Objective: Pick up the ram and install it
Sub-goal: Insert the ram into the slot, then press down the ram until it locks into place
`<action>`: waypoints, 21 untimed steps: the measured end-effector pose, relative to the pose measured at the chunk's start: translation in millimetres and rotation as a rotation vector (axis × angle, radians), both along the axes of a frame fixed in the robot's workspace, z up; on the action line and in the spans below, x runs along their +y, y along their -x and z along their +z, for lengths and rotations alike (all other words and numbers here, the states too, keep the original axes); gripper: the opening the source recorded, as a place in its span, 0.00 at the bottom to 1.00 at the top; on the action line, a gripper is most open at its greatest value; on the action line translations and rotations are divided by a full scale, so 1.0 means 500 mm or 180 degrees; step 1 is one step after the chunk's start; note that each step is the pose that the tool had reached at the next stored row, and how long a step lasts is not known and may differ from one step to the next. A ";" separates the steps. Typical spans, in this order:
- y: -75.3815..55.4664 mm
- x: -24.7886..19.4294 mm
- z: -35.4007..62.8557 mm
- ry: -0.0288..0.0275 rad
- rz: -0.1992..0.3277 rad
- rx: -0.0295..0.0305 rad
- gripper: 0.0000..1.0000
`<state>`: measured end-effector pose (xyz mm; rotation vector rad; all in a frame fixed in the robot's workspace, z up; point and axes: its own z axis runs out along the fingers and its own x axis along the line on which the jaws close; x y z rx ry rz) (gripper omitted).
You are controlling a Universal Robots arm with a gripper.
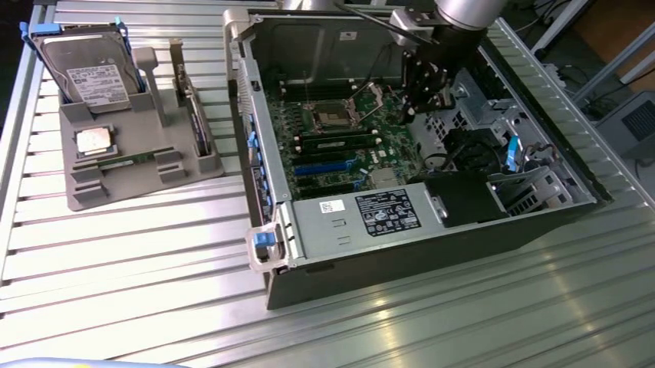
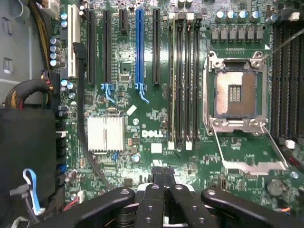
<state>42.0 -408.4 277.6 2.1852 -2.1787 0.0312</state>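
Green ram (image 1: pixel 136 159) lies flat in the grey holder tray (image 1: pixel 103 193) beside the computer case (image 1: pixel 409 230) — well apart from the gripper (image 1: pixel 425 103), clenched empty inside that case.

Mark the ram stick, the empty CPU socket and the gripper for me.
ram stick (image 1: pixel 138 159): exterior view, middle of the green board lying in the grey holder.
CPU socket (image 2: pixel 236 93): wrist view, centre of the open contact field.
gripper (image 2: pixel 165 199): wrist view, between the shut black fingertips.
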 end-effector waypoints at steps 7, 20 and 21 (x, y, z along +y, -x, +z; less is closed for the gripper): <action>-0.037 0.0312 0.007 -0.0018 0.0000 0.0005 0.10; 0.061 0.0232 -0.066 -0.0018 0.0000 0.0005 0.10; 0.061 0.0224 -0.073 -0.0018 0.0000 0.0005 0.10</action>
